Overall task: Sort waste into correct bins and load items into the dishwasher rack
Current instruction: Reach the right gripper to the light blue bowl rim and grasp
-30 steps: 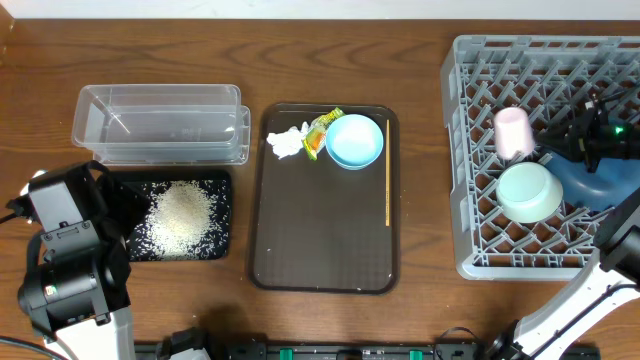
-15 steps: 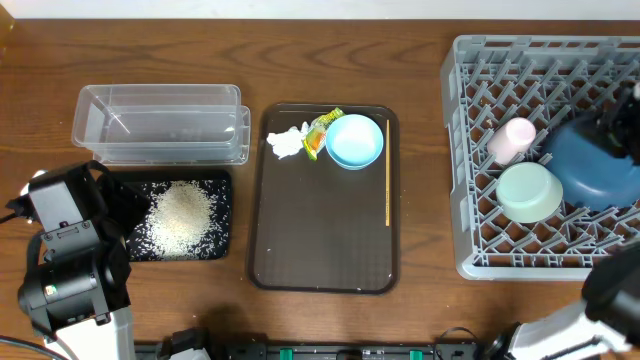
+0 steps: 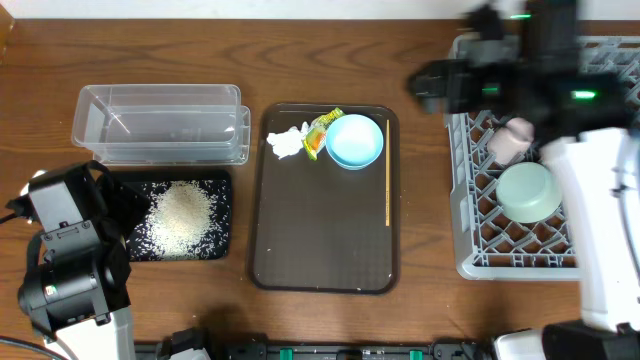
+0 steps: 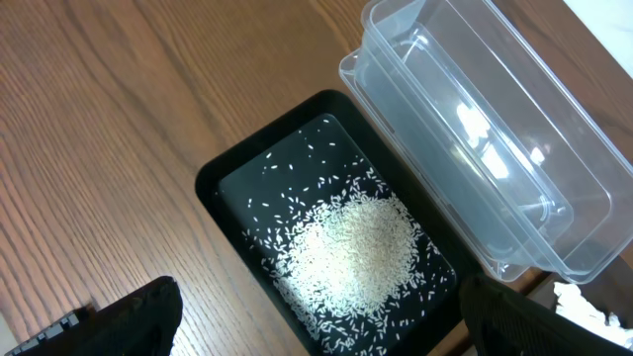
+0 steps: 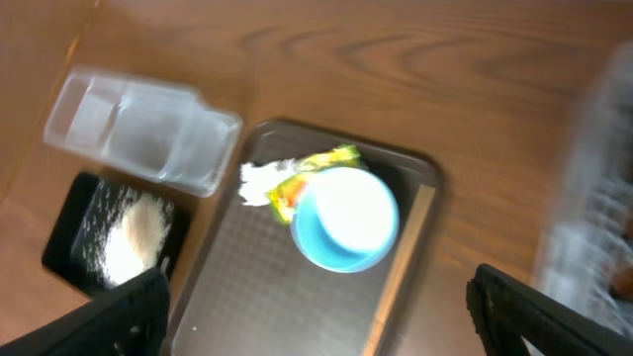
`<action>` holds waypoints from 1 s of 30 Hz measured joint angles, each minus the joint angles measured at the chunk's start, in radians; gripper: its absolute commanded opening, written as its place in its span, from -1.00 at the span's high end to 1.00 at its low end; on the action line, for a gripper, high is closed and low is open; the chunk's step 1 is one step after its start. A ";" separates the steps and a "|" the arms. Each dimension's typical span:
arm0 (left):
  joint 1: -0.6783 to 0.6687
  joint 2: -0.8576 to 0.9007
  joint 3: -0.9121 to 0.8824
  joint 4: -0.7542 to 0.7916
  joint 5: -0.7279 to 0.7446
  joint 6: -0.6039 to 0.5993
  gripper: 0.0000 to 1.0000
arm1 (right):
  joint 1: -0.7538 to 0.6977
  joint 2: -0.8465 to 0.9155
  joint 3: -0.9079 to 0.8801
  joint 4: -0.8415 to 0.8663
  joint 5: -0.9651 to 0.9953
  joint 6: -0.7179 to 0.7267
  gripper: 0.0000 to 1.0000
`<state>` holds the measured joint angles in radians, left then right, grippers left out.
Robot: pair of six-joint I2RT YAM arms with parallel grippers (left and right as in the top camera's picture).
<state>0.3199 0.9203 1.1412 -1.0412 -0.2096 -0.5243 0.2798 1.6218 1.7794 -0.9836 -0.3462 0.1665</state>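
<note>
Rim is your hold on the light-blue bowl (image 5: 346,220) — probably rigid, light and slick. It sits upright at the brown tray's (image 5: 247,287) far end, wrapper (image 5: 307,178) against it. Your right gripper (image 5: 321,302) hangs above, spread wide, empty.

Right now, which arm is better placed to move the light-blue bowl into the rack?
Right, probably: the right gripper is open by the rack, its camera looking down on the bowl. The left gripper hangs farther off, over the black tray.
</note>
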 measured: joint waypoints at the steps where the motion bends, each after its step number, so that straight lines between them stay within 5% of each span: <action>1: 0.000 0.000 0.000 0.000 0.000 0.000 -0.85 | 0.069 0.032 0.000 0.023 0.053 0.011 -0.57; 8: 0.000 0.000 0.000 0.000 0.000 0.000 -0.85 | 0.316 0.275 0.000 0.084 0.253 0.018 -0.01; 17: 0.000 0.000 0.000 0.000 0.000 0.000 -0.85 | 0.438 0.528 -0.002 0.098 0.450 0.098 0.14; 24: 0.000 0.000 0.000 0.000 0.000 0.000 -0.85 | 0.439 0.583 -0.002 0.097 0.509 0.117 0.38; 30: 0.000 0.000 0.000 0.000 0.000 0.000 -0.85 | 0.439 0.586 -0.002 0.095 0.538 0.119 0.38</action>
<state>0.3199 0.9203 1.1412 -1.0412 -0.2096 -0.5243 0.7193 2.2078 1.7771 -0.8883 0.1921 0.2859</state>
